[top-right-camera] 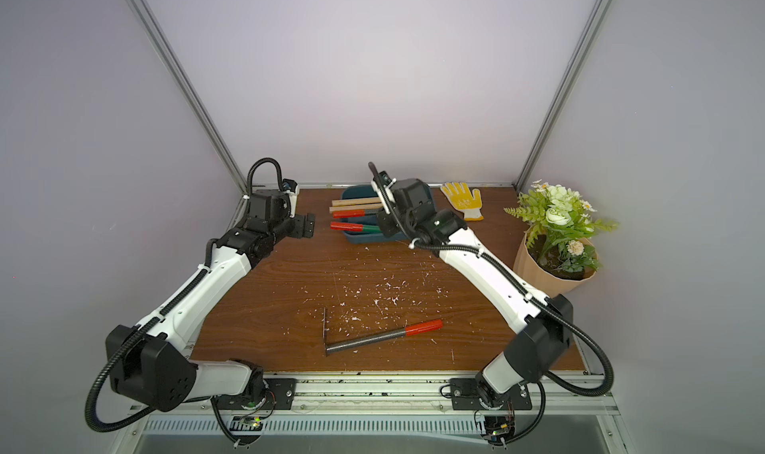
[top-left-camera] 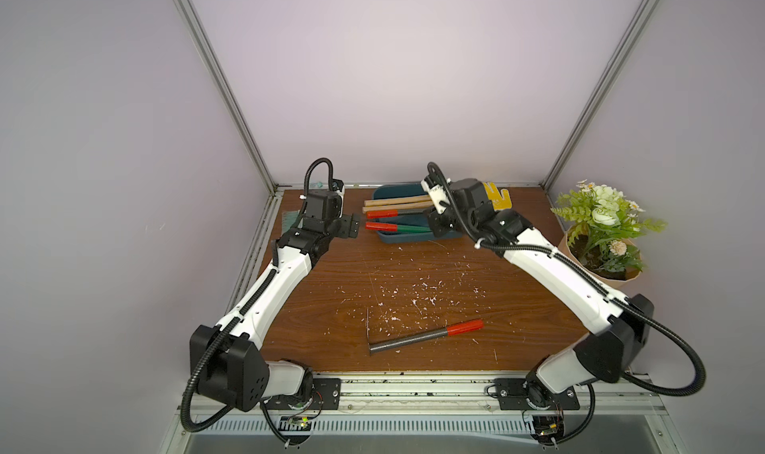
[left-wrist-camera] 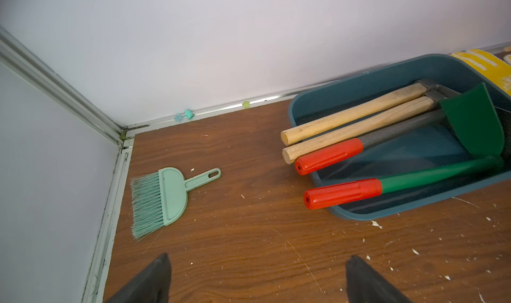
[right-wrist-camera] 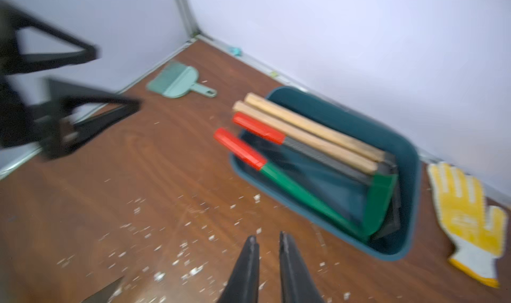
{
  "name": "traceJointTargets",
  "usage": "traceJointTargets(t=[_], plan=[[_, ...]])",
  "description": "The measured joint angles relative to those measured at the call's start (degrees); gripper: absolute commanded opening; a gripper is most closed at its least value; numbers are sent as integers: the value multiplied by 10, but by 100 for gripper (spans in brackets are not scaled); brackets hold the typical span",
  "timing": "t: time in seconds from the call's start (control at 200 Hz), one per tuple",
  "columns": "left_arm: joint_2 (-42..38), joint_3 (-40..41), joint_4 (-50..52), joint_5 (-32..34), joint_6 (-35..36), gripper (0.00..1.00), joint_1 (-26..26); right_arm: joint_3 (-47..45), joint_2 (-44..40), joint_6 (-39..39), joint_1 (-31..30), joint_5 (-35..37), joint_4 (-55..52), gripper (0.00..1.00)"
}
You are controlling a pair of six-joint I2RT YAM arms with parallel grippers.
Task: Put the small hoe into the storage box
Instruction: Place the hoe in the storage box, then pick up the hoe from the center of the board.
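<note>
**Hoe lies in the box, both pincers empty**

The small hoe [left-wrist-camera: 431, 175], with a green shaft, a green blade and a red grip, lies inside the storage box [left-wrist-camera: 367, 87] at the far edge of the counter [top-left-camera: 314, 307]. It rests along the near wall of the box. The blade end is deep inside and stands up, and the red grip sticks out over the short rim, I think because the tool is longer than the box floor.

Beside it lie a grey-shafted tool with a red grip [left-wrist-camera: 329, 156] and two wooden handles [left-wrist-camera: 356, 113]. All are turned the same way, so they pack side by side and overhang the same rim. From this I judge the placing as done.

The right pincer [right-wrist-camera: 269, 257] hangs over the counter just in front of the long near side of the box; its own view is blurred. Its jaws stand with only a narrow gap and nothing is between them. It touches neither the hoe nor the box.

The left pincer [left-wrist-camera: 257, 282] is off the grip end of the box with its jaws spread wide, and it is empty. It probably stands aside to leave the other arm a free way.

A second red-gripped tool [top-left-camera: 418, 340] lies well apart near the front of the counter, among white flecks [top-left-camera: 422, 294]. Its head is a thin crossbar, and I cannot tell surely what it is.
</note>
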State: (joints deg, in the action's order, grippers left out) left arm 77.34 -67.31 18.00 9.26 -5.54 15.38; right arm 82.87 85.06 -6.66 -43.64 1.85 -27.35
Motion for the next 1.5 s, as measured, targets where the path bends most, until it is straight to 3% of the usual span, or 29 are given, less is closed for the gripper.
traceJointTargets(t=[0.245, 0.52, 0.821, 1.161, 1.496], plan=[[-3, 30, -16, 75, -104, 99, -11, -170, 0, -215, -150, 9, 14, 32], [-68, 106, -23, 103, -171, 99, -16, -52, 108, -334, -267, 22, 34, 37], [-141, 129, -19, 104, -189, 99, -20, -35, 192, -385, -286, 35, 21, 38], [-147, 129, -15, 100, -194, 99, -20, -16, 231, -399, -286, 43, 4, 38], [-147, 129, -15, 89, -193, 99, -26, 21, 294, -398, -286, 62, 8, 27]])
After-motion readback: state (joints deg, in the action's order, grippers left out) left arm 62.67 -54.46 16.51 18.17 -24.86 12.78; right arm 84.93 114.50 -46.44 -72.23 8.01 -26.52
